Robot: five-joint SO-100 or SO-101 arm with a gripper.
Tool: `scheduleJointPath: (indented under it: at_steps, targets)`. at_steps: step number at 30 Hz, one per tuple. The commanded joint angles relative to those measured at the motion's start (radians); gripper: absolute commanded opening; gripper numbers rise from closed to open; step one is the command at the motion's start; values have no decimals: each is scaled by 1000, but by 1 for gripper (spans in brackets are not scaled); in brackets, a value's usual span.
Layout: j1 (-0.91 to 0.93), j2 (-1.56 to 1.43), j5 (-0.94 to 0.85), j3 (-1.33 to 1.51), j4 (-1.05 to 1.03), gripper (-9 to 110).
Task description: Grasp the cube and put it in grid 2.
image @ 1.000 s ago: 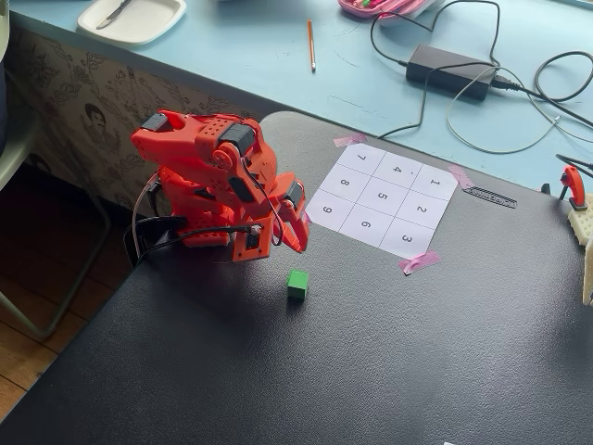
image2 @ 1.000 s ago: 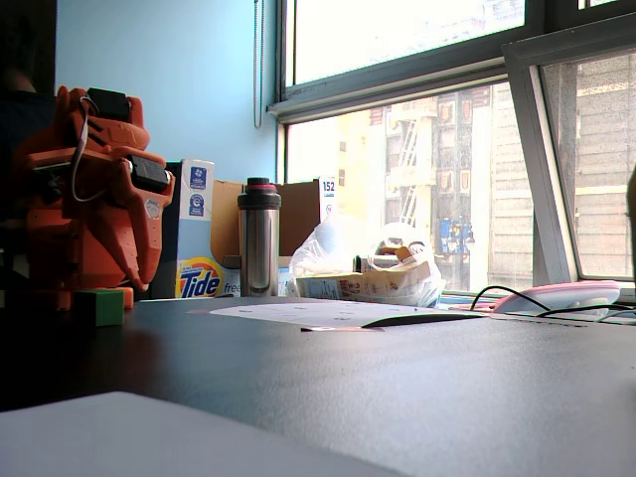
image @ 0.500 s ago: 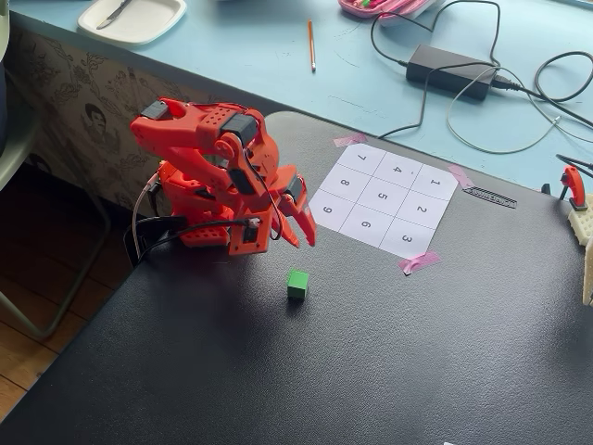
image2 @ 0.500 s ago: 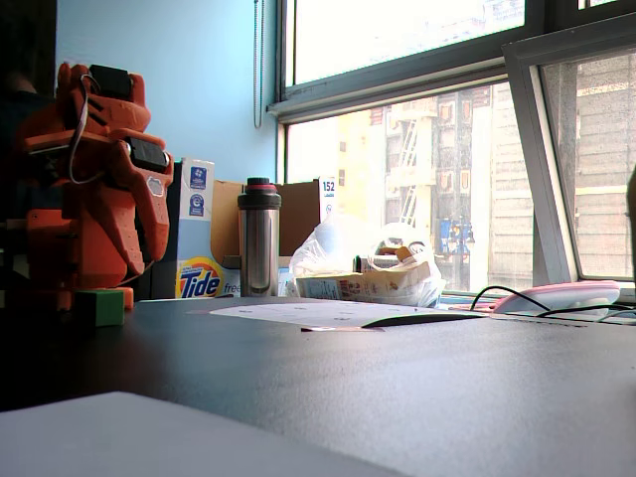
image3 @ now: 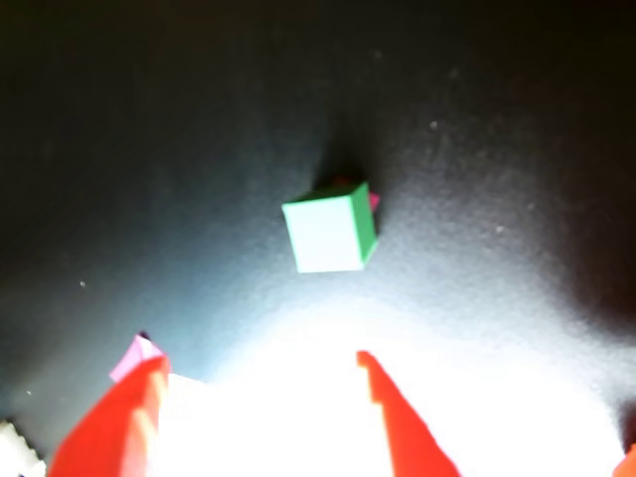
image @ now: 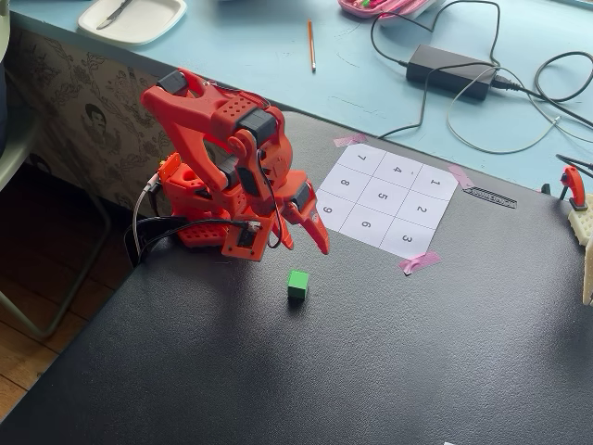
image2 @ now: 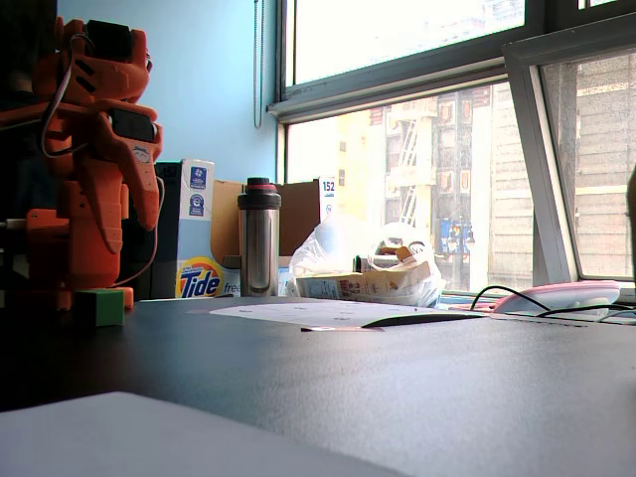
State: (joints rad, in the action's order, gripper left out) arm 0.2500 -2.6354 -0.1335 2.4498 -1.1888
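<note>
Nearest the lens in the wrist view: two red fingers (image3: 109, 427) of the jaws, rising from the lower edge, set apart with nothing between them. Beyond the tips and a little toward the right-hand finger, well clear of both, the green cube (image3: 328, 234), resting on the dark bench (image3: 497, 119), one pale face turned to the camera. Just beside the left-hand finger, a scrap of pink tape (image3: 134, 356); between the fingers, only overexposed glare.

In a fixed view from above: jaws pointing down, hanging above the bench (image: 278, 371), tips spread. Cube (image: 296, 284) just in front of the tips on the camera side, not touching, not between them. Right of the jaws and a little beyond, a white grid sheet (image: 384, 199) numbered one to nine, taped flat with pink tape (image: 419, 261) at the corners. Cell 2 (image: 419, 209) on the sheet's side away from the jaws, bare. Farther off behind the jaws, on the blue surface: a power adapter (image: 449, 69), an orange pencil (image: 311, 44), a white tray (image: 134, 19).

In a fixed view at bench level: cube (image2: 99, 306) low at the left, in front of the orange arm (image2: 94, 159). Jaws themselves hard to make out here. Behind, by the window, a steel flask (image2: 258, 238) and a Tide box (image2: 199, 273).
</note>
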Motion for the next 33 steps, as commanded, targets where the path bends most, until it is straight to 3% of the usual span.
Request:
scheduleJointPath:
  at_steps: [1, 13, 33]
  targets:
    - [49, 61, -11, -61, 21, 31]
    - [164, 252, -54, -69, 94, 31]
    - [179, 394, -66, 14, 249, 28]
